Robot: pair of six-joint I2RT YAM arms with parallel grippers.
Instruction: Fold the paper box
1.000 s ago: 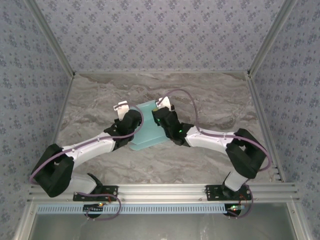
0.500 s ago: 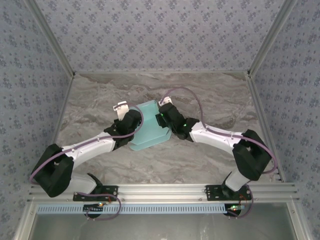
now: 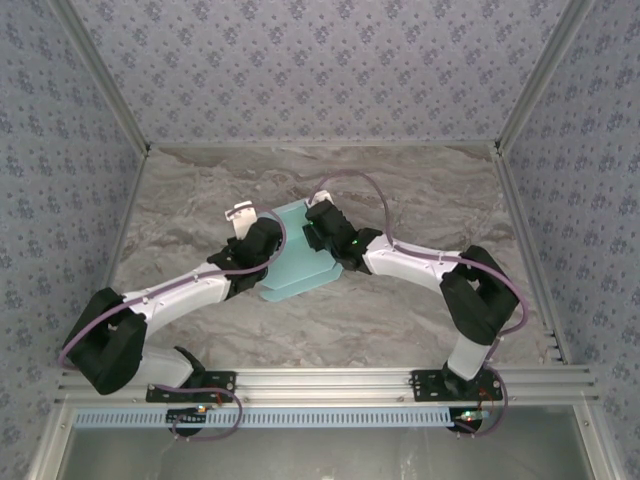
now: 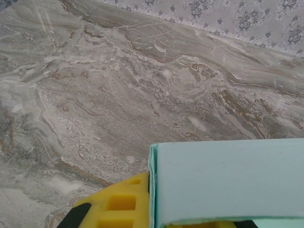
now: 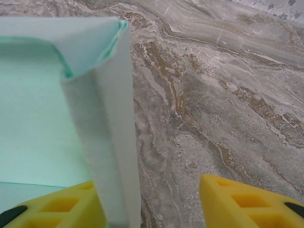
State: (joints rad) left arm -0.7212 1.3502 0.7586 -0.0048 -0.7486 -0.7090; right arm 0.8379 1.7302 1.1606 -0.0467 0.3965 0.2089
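The paper box [image 3: 296, 264] is pale aqua card, partly folded, lying mid-table between the two arms. My left gripper [image 3: 264, 240] is at its left side. In the left wrist view a raised side wall of the box [image 4: 228, 178] is pinched edge-on in my left gripper [image 4: 154, 213], one yellow finger [image 4: 116, 206] outside it. My right gripper [image 3: 320, 226] is at the box's far right corner. In the right wrist view my right gripper [image 5: 147, 204] stands open astride an upright wall [image 5: 109, 142]: one finger [image 5: 57, 209] inside the box, the other [image 5: 247, 199] well clear outside.
The marble-patterned tabletop [image 3: 420, 200] is ringed by patterned walls with aluminium rails [image 3: 520, 230] along the sides. The arm bases are bolted to the rail at the near edge [image 3: 330, 380].
My right gripper has come down a little and turned at the box's right wall, its jaws narrowing a little. The left gripper and the box have stayed in place.
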